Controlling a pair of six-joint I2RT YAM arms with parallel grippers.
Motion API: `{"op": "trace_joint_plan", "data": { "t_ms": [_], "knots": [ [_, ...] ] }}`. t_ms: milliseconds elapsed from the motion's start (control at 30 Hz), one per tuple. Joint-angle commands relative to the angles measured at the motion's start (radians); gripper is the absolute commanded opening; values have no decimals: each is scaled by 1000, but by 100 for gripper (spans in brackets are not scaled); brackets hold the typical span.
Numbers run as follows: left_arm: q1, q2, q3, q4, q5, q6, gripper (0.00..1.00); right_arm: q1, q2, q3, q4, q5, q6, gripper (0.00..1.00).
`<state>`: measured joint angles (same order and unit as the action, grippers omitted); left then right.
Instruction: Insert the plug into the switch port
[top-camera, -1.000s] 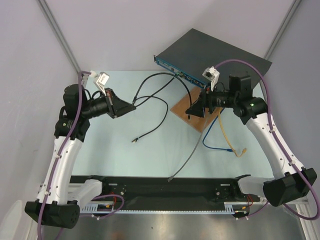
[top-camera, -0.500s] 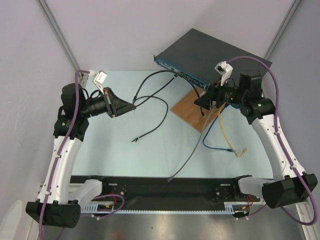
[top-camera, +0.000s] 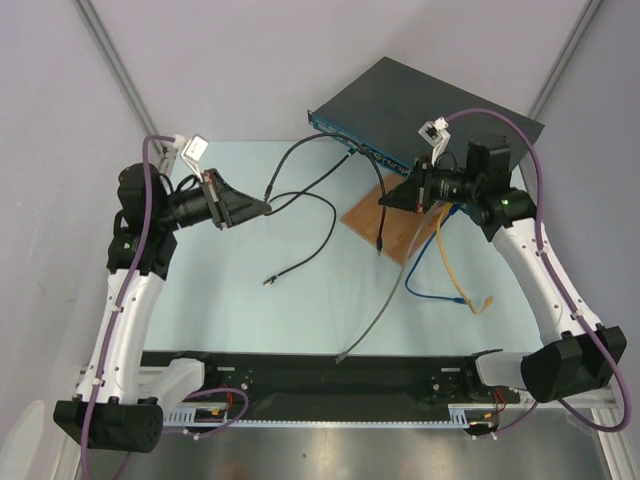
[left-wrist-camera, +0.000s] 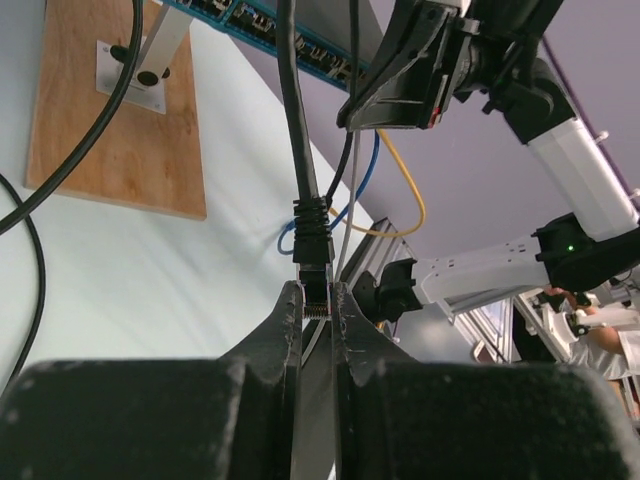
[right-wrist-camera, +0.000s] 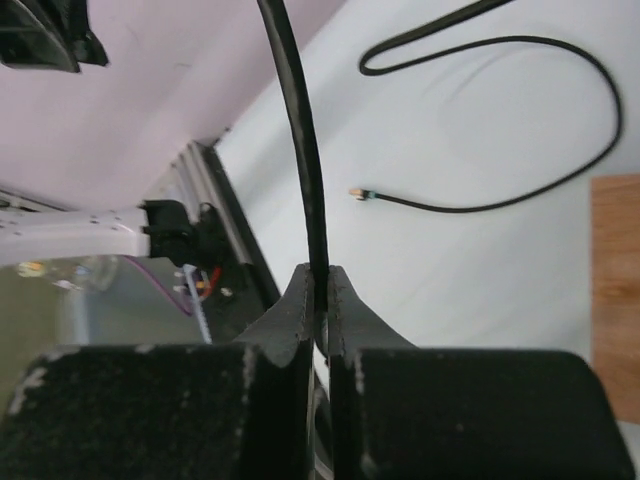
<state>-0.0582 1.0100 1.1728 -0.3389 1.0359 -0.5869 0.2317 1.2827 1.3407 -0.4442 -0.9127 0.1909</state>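
The switch (top-camera: 430, 105) is a dark grey box at the back right, its teal front face (top-camera: 358, 147) set with a row of sockets, also seen in the left wrist view (left-wrist-camera: 262, 22). My left gripper (top-camera: 263, 208) hovers over the table's left middle, shut on the plug (left-wrist-camera: 316, 297) of a black cable (left-wrist-camera: 296, 110) that runs toward the switch. My right gripper (top-camera: 384, 200) sits just in front of the switch, shut on a black cable (right-wrist-camera: 305, 150) whose loose end hangs over the wooden board (top-camera: 380, 240).
A brown wooden board (top-camera: 398, 232) lies in front of the switch. Yellow (top-camera: 450, 270), blue (top-camera: 428, 292) and grey (top-camera: 385, 295) cables trail to the right of centre. A thin black lead with a gold tip (top-camera: 267, 281) lies mid-table.
My right gripper was open high over the board, moved only a little, and is now shut on a black cable held above the board. The left gripper stayed nearly still with the plug.
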Motion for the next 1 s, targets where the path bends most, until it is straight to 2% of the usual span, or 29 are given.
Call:
{"op": "trace_joint_plan", "data": {
  "t_ms": [0,100,167,200,233,267,300,333,400,433,467,533,733,800,867,967],
  "knots": [
    [14,1,18,84,36,-67,0,3,18,5,139,-118,174,0],
    [15,-2,40,10,-44,7,6,3,24,-12,231,-169,307,0],
    [17,-7,77,-46,-115,137,23,3,26,-38,330,-207,398,0],
    [17,-11,88,-90,-155,188,35,3,27,-52,375,-221,444,0],
    [17,-27,97,-98,-225,238,49,4,26,-86,424,-235,567,0],
    [17,-36,99,-107,-255,347,54,8,27,-109,552,-262,629,0],
    [17,-50,97,-97,-278,390,60,9,26,-126,609,-273,700,0],
    [17,-72,94,-82,-292,474,70,17,26,-142,662,-282,807,0],
    [17,-109,80,-2,-269,559,76,24,27,-182,789,-302,901,0],
    [17,-126,67,33,-254,584,78,32,26,-192,817,-310,932,0],
    [15,-161,42,93,-205,673,80,46,27,-199,849,-321,978,0],
    [-3,-178,31,112,-145,757,81,64,27,-201,849,-334,986,0],
    [-201,-137,171,-153,-120,1356,82,107,38,-196,740,-397,927,0],
    [-247,-120,183,-237,-143,1461,84,106,50,-195,717,-426,926,0],
    [-272,-117,165,-218,-151,1475,86,97,58,-190,728,-445,938,0],
    [-272,-131,110,-175,-197,1339,91,49,52,-169,676,-428,914,0]
  ]
}}
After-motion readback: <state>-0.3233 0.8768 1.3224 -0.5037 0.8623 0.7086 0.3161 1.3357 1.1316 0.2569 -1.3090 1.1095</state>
